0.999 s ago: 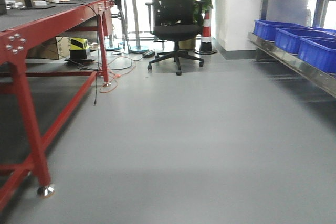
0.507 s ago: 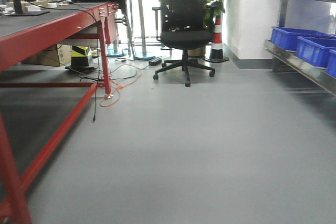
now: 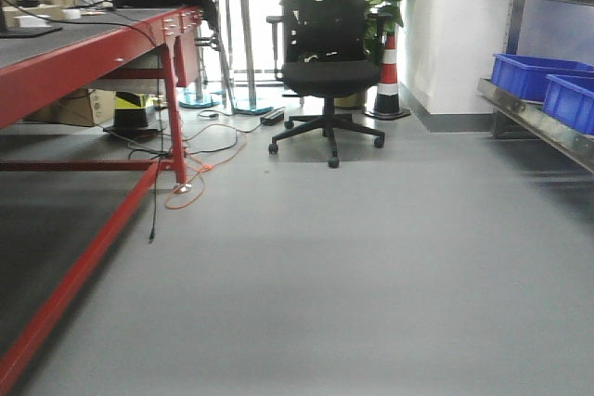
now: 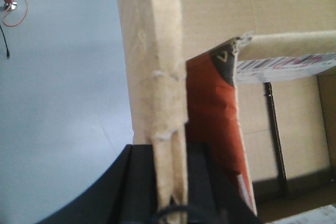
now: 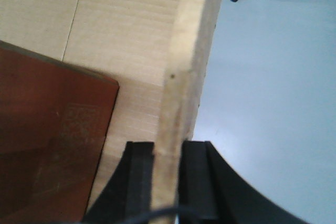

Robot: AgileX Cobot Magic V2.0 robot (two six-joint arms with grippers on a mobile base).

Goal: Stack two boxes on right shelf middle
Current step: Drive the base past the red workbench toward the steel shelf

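left end effector (image 4: 169,182) | right end effector (image 5: 167,174) | both pinch box wall (image 4: 152,51)

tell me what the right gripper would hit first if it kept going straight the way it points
The right gripper is clamped on a wall of the cardboard box, and that wall runs straight ahead between its fingers, so it comes first. Beyond, probably just grey floor.

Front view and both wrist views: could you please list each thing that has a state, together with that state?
left gripper: shut on the cardboard box wall edge
right gripper: shut on a cardboard box wall edge
cardboard box: open on top, held by its walls
office chair: upright, seat empty
traffic cone: upright
blue bins: resting on the steel shelf; contents hidden
orange cable: lying loose on the floor
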